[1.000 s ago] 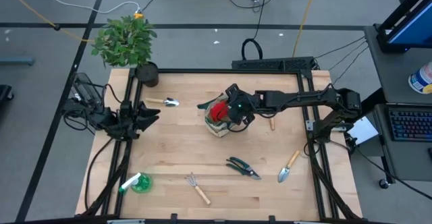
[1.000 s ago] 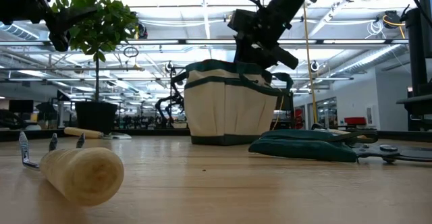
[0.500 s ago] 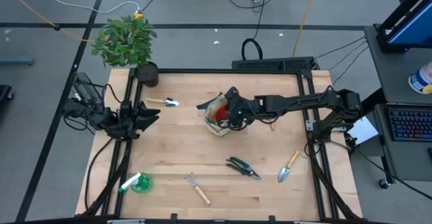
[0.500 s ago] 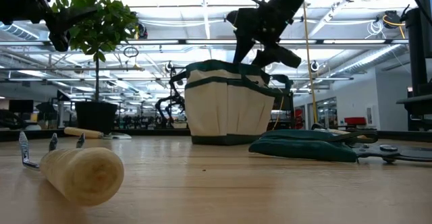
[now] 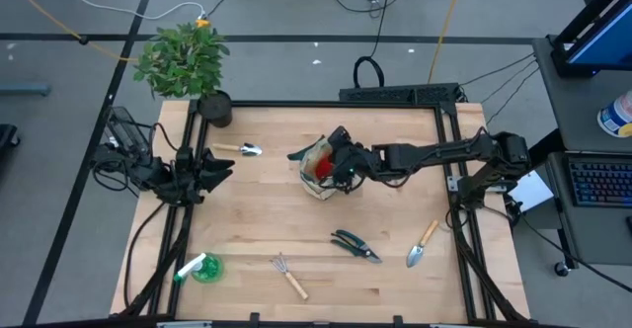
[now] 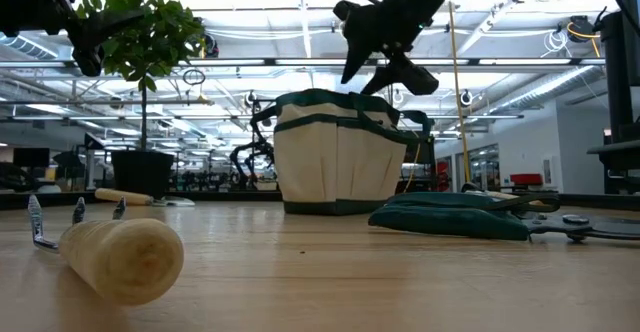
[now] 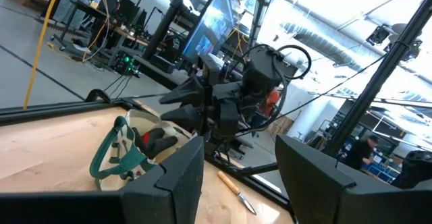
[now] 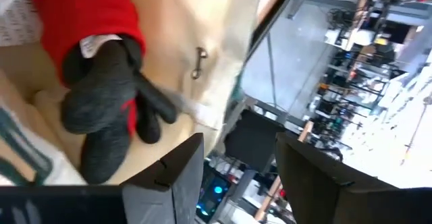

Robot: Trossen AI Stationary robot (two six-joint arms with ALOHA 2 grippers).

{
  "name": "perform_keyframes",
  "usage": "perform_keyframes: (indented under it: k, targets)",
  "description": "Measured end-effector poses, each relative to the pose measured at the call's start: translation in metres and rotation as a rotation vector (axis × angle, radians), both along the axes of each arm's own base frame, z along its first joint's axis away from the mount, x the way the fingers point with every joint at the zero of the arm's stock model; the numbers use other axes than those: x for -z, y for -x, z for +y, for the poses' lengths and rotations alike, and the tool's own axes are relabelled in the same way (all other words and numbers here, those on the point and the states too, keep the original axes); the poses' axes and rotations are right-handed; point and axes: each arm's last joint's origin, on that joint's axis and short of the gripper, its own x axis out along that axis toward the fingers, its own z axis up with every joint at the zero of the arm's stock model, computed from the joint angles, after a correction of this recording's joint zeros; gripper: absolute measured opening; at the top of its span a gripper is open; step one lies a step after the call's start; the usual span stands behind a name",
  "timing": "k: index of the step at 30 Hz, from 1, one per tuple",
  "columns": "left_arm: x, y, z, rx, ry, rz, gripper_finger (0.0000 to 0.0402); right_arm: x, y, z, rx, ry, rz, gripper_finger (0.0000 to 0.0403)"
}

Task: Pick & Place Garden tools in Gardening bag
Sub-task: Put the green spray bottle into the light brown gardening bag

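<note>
My right claw (image 5: 339,166) hangs just above the open mouth of the bag (image 5: 321,173), with its fingers spread and nothing between them. From its wrist camera I look down into the bag and I see the red and black gloves (image 8: 104,82) lying inside on the beige cloth. In the low camera this claw (image 6: 385,44) is above the green rim of the bag (image 6: 340,152), not touching it.

My left claw (image 5: 219,167) waits at the left edge of the table (image 5: 257,224), well apart from the bag; its fingers stand partly apart and hold nothing.

The other tools lie on the table outside the bag. One trowel (image 5: 239,149) is near the far left side, beside the black pot of the plant (image 5: 188,63). Another wooden handle (image 5: 398,180) shows only partly, under the right arm. The shears (image 5: 355,245) lie near the front, and a second trowel (image 5: 422,244) is to the right of them. The small rake (image 5: 289,275) is at the front, and the green sprayer (image 5: 200,267) is at the front left corner
</note>
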Motion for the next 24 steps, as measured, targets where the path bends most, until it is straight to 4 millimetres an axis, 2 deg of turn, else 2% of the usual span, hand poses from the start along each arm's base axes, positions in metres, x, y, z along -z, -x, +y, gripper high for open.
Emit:
perform_keyframes:
  k: [6, 13, 20, 24]
  targets:
    - [0.0, 0.0, 0.0, 0.0, 0.0, 0.0, 0.0191, -0.004, -0.002, 0.003, 0.0, 0.073, -0.008, 0.0174]
    - [0.0, 0.0, 0.0, 0.0, -0.001, 0.0, 0.0191, -0.007, 0.0, -0.002, 0.111, 0.116, -0.043, 0.0172]
    - [0.0, 0.0, 0.0, 0.0, -0.001, 0.001, 0.0191, -0.03, 0.015, -0.008, 0.213, 0.07, -0.188, 0.0171]
    - [0.0, 0.0, 0.0, 0.0, -0.002, 0.002, 0.0191, -0.048, 0.031, -0.016, 0.313, 0.052, -0.297, 0.0171]
